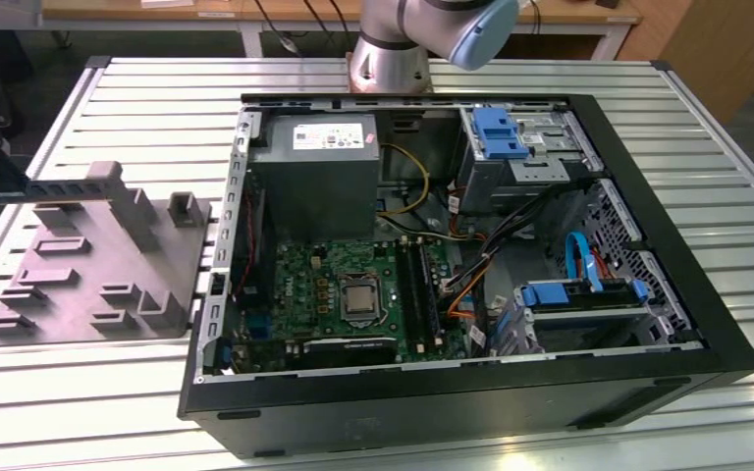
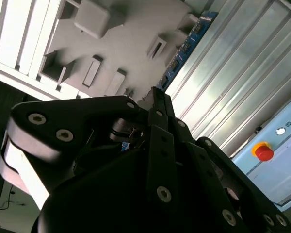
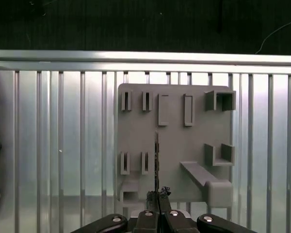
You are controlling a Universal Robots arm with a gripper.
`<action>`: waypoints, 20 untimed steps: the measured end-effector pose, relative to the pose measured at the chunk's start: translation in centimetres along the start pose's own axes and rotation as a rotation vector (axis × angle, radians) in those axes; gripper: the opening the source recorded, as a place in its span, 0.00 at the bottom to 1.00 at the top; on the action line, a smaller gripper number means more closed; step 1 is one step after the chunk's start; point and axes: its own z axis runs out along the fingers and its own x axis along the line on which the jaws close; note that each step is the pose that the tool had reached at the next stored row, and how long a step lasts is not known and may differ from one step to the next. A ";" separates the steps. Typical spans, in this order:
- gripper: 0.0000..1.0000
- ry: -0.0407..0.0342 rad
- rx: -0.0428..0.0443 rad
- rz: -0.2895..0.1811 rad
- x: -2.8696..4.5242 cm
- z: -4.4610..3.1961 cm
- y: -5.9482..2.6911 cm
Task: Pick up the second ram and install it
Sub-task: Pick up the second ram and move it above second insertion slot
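Note:
In both wrist views my gripper (image 3: 157, 198) is shut on the second ram. The second ram (image 2: 186, 43) is a thin blue-green circuit board reaching out from the black fingertips (image 2: 157, 104). In the first wrist view the ram (image 3: 156, 160) appears edge-on as a dark thin line over the grey fixture block (image 3: 174, 141). Whether its far end touches the block cannot be told. In the exterior view the open computer case (image 1: 691, 324) holds the green motherboard (image 1: 331, 280) with its long black memory slots (image 1: 416, 285).
The grey fixture (image 1: 76, 265) with upright posts lies on the slatted metal table (image 1: 154, 98) at the exterior view's left, beside the case. The arm's base (image 1: 391, 59) stands behind the case. Cables, drive bays and a power supply (image 1: 311, 167) crowd the case's interior.

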 end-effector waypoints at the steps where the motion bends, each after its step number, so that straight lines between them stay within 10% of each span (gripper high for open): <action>1: 0.11 0.0001 -0.0001 0.000 0.00 0.00 -0.43; 5: 0.11 0.0000 0.0000 0.000 -0.01 0.03 -1.57; 20: 0.11 0.0000 0.0000 0.000 -0.10 -1.84 -1.63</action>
